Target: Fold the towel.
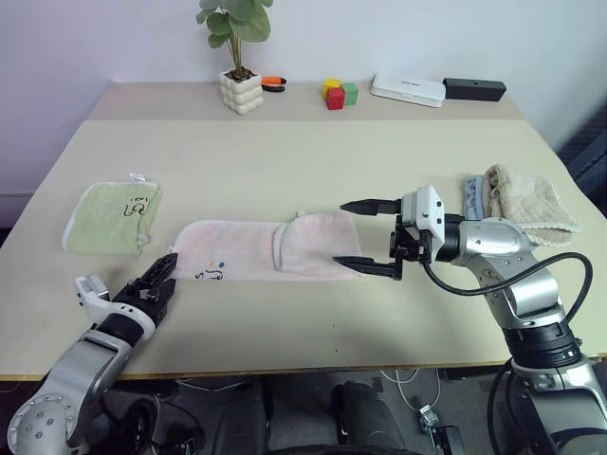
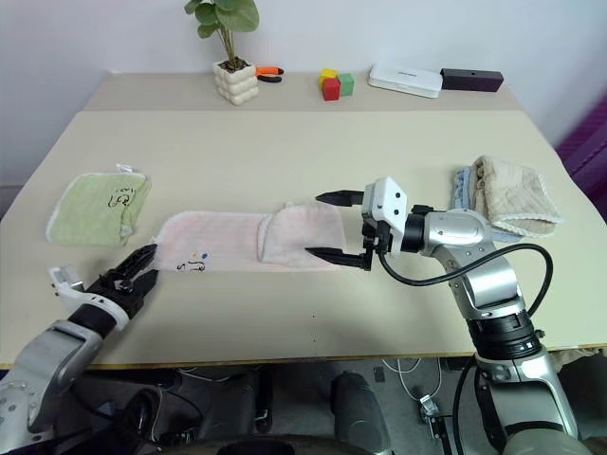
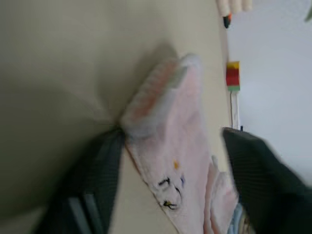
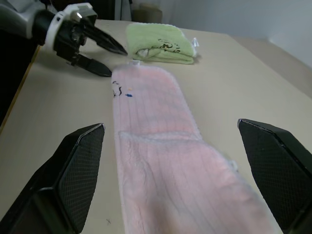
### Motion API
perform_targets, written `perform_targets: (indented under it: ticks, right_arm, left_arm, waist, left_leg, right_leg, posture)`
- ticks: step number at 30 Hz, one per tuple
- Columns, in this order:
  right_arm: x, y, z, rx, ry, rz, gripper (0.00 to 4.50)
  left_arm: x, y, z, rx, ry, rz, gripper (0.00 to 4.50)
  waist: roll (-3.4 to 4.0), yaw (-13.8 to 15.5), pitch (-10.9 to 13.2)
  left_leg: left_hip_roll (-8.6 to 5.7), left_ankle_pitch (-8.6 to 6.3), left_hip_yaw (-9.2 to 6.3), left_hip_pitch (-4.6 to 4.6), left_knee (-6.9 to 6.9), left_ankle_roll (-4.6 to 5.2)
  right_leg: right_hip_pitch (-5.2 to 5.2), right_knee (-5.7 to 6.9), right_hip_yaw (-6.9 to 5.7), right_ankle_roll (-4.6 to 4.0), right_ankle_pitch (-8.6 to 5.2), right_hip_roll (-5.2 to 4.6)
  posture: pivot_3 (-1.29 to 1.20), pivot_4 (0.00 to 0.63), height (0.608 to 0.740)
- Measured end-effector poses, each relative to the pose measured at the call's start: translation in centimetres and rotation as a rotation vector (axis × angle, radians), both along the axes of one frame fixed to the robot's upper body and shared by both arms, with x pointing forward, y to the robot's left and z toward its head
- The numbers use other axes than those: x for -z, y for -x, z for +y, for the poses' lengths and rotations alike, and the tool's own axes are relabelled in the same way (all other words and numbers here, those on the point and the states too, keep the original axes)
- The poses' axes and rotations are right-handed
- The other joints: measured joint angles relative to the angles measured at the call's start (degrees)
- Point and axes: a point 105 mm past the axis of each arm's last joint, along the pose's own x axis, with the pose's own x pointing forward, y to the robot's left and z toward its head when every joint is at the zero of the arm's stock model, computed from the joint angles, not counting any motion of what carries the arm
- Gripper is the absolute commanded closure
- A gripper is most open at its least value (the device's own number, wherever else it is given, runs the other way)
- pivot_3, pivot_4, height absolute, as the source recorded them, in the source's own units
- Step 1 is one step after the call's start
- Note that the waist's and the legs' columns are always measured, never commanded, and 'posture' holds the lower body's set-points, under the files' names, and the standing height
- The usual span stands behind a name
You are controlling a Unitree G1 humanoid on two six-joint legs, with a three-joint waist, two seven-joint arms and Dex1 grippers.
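The pale pink towel (image 1: 237,248) lies stretched across the middle of the table, with its right part folded back over itself and a small dark print near its left end. At that left end my left gripper (image 1: 167,276) hovers low, fingers apart, and the towel's corner (image 3: 146,105) lies between them, one finger touching its edge. My right gripper (image 1: 341,233) stands open at the towel's right end, one finger beyond the far edge and the other at the near edge, with nothing held.
A folded light green towel (image 1: 112,216) lies at the left. Beige and blue folded cloths (image 1: 522,201) sit at the right edge. Along the back stand a potted plant (image 1: 240,90), coloured blocks (image 1: 337,93), a white box (image 1: 408,89) and a black box (image 1: 474,89).
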Motion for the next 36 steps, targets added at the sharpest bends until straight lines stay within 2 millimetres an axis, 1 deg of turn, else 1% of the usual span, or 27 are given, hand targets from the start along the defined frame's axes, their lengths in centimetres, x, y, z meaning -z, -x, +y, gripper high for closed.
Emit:
perform_targets:
  ticks: [2,3,4,6,9,12,14,16,17,19,22,23,24,26,27,29,30,33,36]
  right_arm:
    - [0.0,-0.1,0.0,0.007,-0.004,-0.001,0.00]
    - [0.0,-0.1,0.0,0.009,-0.005,-0.002,0.00]
    - [-0.1,-0.1,0.0,0.013,-0.006,-0.003,0.00]
    - [0.0,-0.2,-0.1,0.021,-0.004,-0.004,0.00]
    - [0.9,0.1,-0.9,0.038,0.026,0.022,0.00]
    - [1.9,0.7,-2.5,0.046,0.062,0.090,0.00]
    - [2.2,1.1,-4.1,0.074,0.092,0.111,0.00]
    - [2.3,1.4,-5.8,0.107,0.124,0.115,0.00]
    - [2.2,1.4,-6.1,0.114,0.125,0.109,0.00]
    - [2.2,1.3,-6.5,0.129,0.121,0.107,0.00]
    - [2.2,1.2,-6.7,0.146,0.117,0.106,0.00]
    - [2.3,1.1,-6.9,0.161,0.115,0.106,0.00]
    - [2.3,1.0,-6.9,0.172,0.115,0.101,0.00]
    - [2.3,0.9,-6.9,0.185,0.119,0.088,0.00]
    - [2.3,0.9,-6.9,0.189,0.118,0.086,0.00]
    - [2.5,1.0,-7.4,0.217,0.112,0.095,0.00]
    - [2.5,1.1,-7.6,0.226,0.110,0.095,0.00]
    - [2.0,1.0,-7.7,0.246,0.105,0.072,0.00]
    - [1.5,0.8,-8.2,0.286,0.096,0.047,0.00]
  left_arm:
    - [0.3,-0.3,-0.6,0.023,0.003,0.012,3.84]
    - [-0.1,-0.5,-0.8,0.030,-0.001,-0.003,4.31]
    - [-0.5,-0.8,-0.9,0.034,0.001,-0.019,4.41]
    - [-0.5,-1.0,-0.9,0.037,0.007,-0.021,4.41]
    - [-1.0,-1.4,-1.0,0.047,0.010,-0.050,4.41]
    - [-2.7,-1.7,-1.6,0.121,-0.044,-0.142,4.41]
    - [-4.8,-1.8,-2.8,0.230,-0.147,-0.248,4.41]
    - [-7.6,-1.8,-5.5,0.398,-0.251,-0.392,4.41]
    - [-8.4,-1.7,-6.6,0.459,-0.278,-0.448,4.41]
    - [-9.2,-1.7,-8.6,0.561,-0.303,-0.514,4.41]
    - [-8.7,-1.8,-10.9,0.697,-0.410,-0.565,4.41]
    - [-8.5,-2.4,-12.0,0.749,-0.462,-0.594,4.41]
    - [-8.6,-3.1,-13.3,0.794,-0.471,-0.628,4.41]
    - [-8.8,-3.7,-15.3,0.856,-0.433,-0.679,4.41]
    - [-8.7,-3.9,-15.6,0.867,-0.427,-0.684,4.41]
    - [-8.0,-5.0,-17.0,0.901,-0.453,-0.698,4.41]
    - [-7.5,-5.5,-18.2,0.933,-0.480,-0.712,4.41]
    - [-6.2,-5.6,-20.7,1.031,-0.512,-0.722,4.41]
    - [-4.5,-5.6,-21.7,1.094,-0.553,-0.701,4.41]
  waist:
    - [-0.01,0.0,0.0]
    - [0.01,0.0,0.0]
    - [0.04,0.1,0.0]
    - [0.05,0.0,0.0]
    - [0.01,0.2,0.0]
    - [0.00,0.1,0.0]
    - [-0.02,0.1,0.0]
    - [0.00,0.2,0.0]
    - [0.07,0.0,0.0]
    - [0.12,-0.3,0.0]
    - [0.14,-0.3,0.0]
    - [0.17,-0.1,0.0]
    - [0.19,0.4,0.1]
    - [0.18,0.8,0.1]
    - [0.18,0.8,0.1]
    - [0.17,1.1,0.1]
    - [0.17,1.4,0.1]
    - [0.17,1.3,0.1]
    - [0.17,1.0,0.1]
  left_leg:
    - [0.00,0.00,0.00,0.00,0.00,0.00]
    - [-0.01,0.00,0.00,0.00,-0.01,0.00]
    - [-0.01,0.00,-0.01,0.01,0.00,0.00]
    - [-0.01,0.01,-0.01,0.01,0.01,-0.01]
    - [-0.03,0.01,-0.03,-0.01,0.01,-0.01]
    - [-0.04,0.01,-0.02,-0.03,0.01,-0.01]
    - [-0.04,0.01,-0.02,-0.03,0.01,-0.01]
    - [-0.05,0.01,-0.02,-0.02,0.00,-0.01]
    - [-0.03,0.01,0.00,0.00,-0.05,-0.01]
    - [0.00,0.00,0.00,0.03,-0.08,0.00]
    - [0.04,0.00,-0.03,0.00,-0.13,0.00]
    - [0.03,0.00,-0.05,0.00,-0.11,0.00]
    - [0.00,0.01,-0.10,-0.05,-0.09,0.00]
    - [-0.01,0.00,-0.06,-0.06,-0.02,0.02]
    - [-0.01,-0.01,-0.04,-0.06,-0.02,0.03]
    - [-0.02,-0.01,-0.06,-0.06,-0.01,0.04]
    - [-0.02,-0.01,-0.08,-0.08,-0.01,0.04]
    - [-0.02,-0.01,-0.08,-0.09,-0.01,0.04]
    - [0.00,-0.01,-0.10,-0.09,-0.04,0.04]
  right_leg:
    - [0.00,0.00,0.01,0.00,0.00,0.00]
    - [0.02,0.00,0.00,0.00,0.00,0.00]
    - [0.03,0.01,-0.01,0.00,0.00,0.01]
    - [0.03,0.02,-0.01,0.00,0.00,0.02]
    - [0.05,-0.01,-0.01,0.00,0.00,0.02]
    - [0.04,-0.03,-0.02,0.00,0.00,0.02]
    - [0.03,-0.07,-0.02,0.00,0.00,0.03]
    - [0.08,-0.19,-0.02,-0.02,0.01,0.04]
    - [0.15,-0.33,-0.02,-0.07,0.05,0.06]
    - [0.22,-0.46,-0.02,-0.08,0.07,0.13]
    - [0.20,-0.54,-0.01,-0.07,0.08,0.24]
    - [0.22,-0.54,-0.02,-0.06,0.08,0.26]
    - [0.23,-0.55,-0.05,-0.05,0.08,0.29]
    - [0.28,-0.61,0.01,-0.02,0.10,0.27]
    - [0.28,-0.63,0.03,0.01,0.12,0.26]
    - [0.30,-0.66,0.02,0.06,0.14,0.29]
    - [0.30,-0.68,0.01,0.08,0.16,0.30]
    - [0.31,-0.70,0.03,0.13,0.18,0.29]
    - [0.28,-0.70,0.02,0.19,0.22,0.32]
  posture:
    - [0.00,0.150,0.735]
    - [0.00,0.150,0.735]
    - [0.00,0.150,0.735]
    - [0.00,0.150,0.735]
    - [0.00,0.150,0.735]
    - [0.00,0.150,0.735]
    - [0.00,0.150,0.735]
    - [0.00,0.150,0.735]
    - [0.00,0.150,0.735]
    - [0.00,0.150,0.735]
    - [0.00,0.150,0.735]
    - [0.00,0.150,0.735]
    - [0.00,0.150,0.735]
    - [0.00,0.150,0.735]
    - [0.00,0.150,0.735]
    - [0.00,0.150,0.735]
    - [0.00,0.150,0.735]
    - [0.00,0.150,0.735]
    - [0.00,0.150,0.735]
